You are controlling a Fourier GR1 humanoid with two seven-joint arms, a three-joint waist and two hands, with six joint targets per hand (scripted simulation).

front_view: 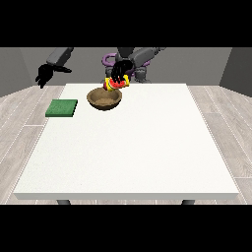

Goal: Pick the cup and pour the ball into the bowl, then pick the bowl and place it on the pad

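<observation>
Where grey walls rise, white table (147, 147).

The bowl (104, 99) is looking like matt brown wood; the pad (62, 108) is showing a dull green, cloth-like face — the surface (128, 147) is appearing smooth, matt white, the floor (22, 118) showing pale wood planks.

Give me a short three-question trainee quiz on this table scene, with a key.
1. True or false: the cup stands upright on the table.
2. The green pad lies on which side of the bowl in the view: A) left, B) right, C) underneath?
3. Fill in: the hand at the view's right holds the ____.

Key: 1 false, it is held tilted above the bowl; 2 A; 3 cup. The hand at the view's left holds nothing.
</observation>
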